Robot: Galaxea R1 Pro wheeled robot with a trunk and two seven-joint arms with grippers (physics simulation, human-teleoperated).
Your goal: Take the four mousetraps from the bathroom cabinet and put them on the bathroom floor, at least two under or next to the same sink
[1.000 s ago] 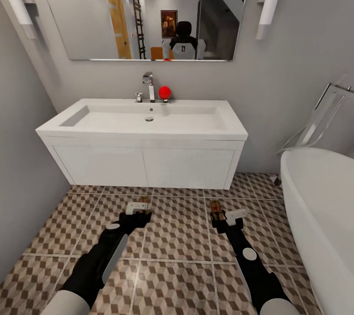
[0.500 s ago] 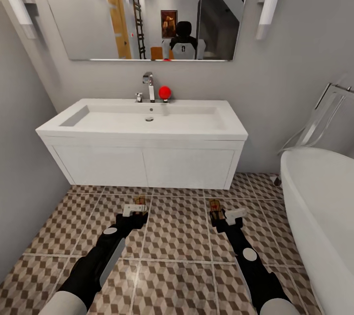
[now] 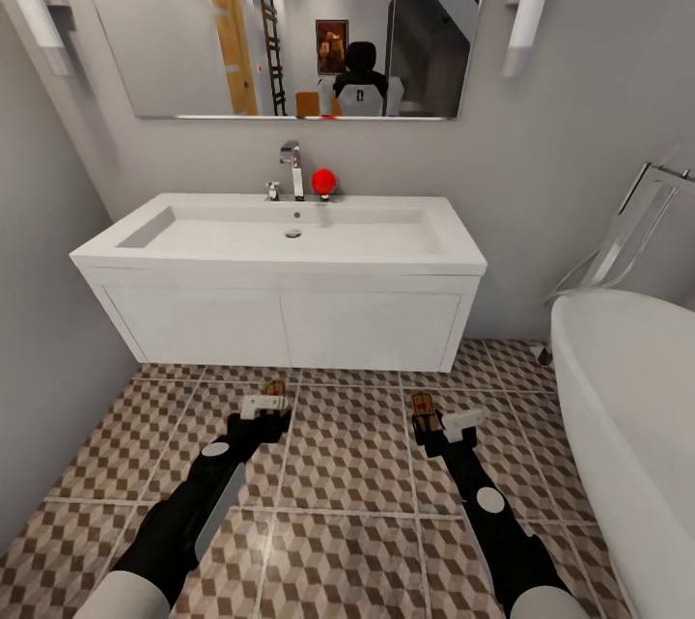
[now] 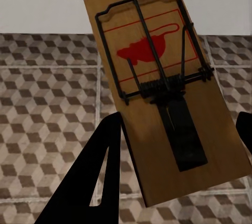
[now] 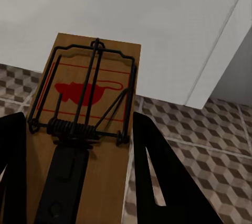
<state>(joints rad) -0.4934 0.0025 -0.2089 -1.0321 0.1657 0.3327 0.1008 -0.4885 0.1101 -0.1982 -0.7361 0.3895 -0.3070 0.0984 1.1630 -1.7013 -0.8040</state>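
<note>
Fingers of the left gripper (image 4: 173, 145), dark and wedge-shaped, sit either side of a flat tan wooden mousetrap (image 4: 163, 87) with black wire spring and a red mouse print, closed on its rear end; fingers of the right gripper (image 5: 79, 171) clamp a second, matching wooden mousetrap (image 5: 86, 129) the same way. Head view: left gripper (image 3: 263, 411) and right gripper (image 3: 446, 428) both held low over the brown, beige and white cube-patterned tiled floor (image 3: 347, 464), just in front of the white rectangular boxy sink unit (image 3: 280, 295) with chrome tap (image 3: 291, 170). White oval bathtub (image 3: 627, 407) close on the right side. Whether either board touches the tiles cannot be told. Risks, as judged: each board is gripped at one end only, so it may pivot or slip; released from height it could bounce, flip, or skid away from the sink. Right arm, if swung outward, could clip the tub wall. Left board looks skewed between its fingers, so it may land crooked.
</note>
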